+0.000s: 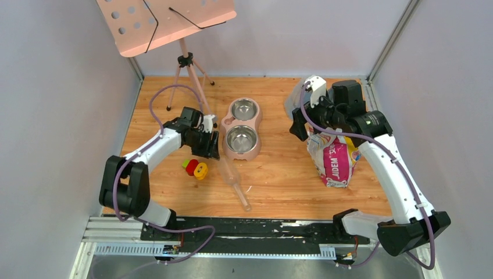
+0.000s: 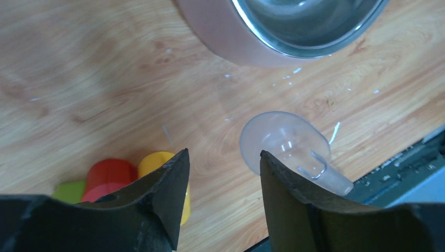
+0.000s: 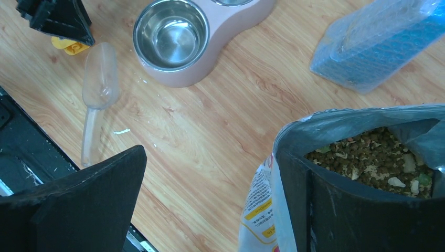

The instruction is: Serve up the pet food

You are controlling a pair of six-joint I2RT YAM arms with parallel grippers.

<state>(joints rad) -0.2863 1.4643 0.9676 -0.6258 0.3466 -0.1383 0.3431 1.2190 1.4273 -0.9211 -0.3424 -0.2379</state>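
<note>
Nearest the arm bases: one clear plastic scoop (image 1: 235, 183) lying flat on the wooden table (image 1: 279, 180), handle toward the near edge. Just to its left, one red-and-yellow toy (image 1: 195, 168).

Left gripper (image 2: 223, 157) hangs over the scoop's bowl end, jaws apart, nothing between them. The toy sits under one finger.

Mid-table: one pink double feeder (image 1: 224, 125) with two steel bowls, both bare.

Right side: one printed bag (image 1: 334, 157), mouth open. The pet food (image 3: 378, 157) is all inside it, a brown grainy heap. Right gripper (image 3: 210, 157) has its jaws wide apart, both fingers in the air, clear of the bag's rim.

Beyond the bag: one blue bubble-wrapped packet (image 3: 378, 42). Far back: one music stand (image 1: 168, 23).

Risks, as I judge them:
- The bag is soft and leaning, so a push on the rim could tip it and spill kibble.
- The scoop is slick and lies flat, so closing jaws may skid it, or catch the toy instead.
</note>
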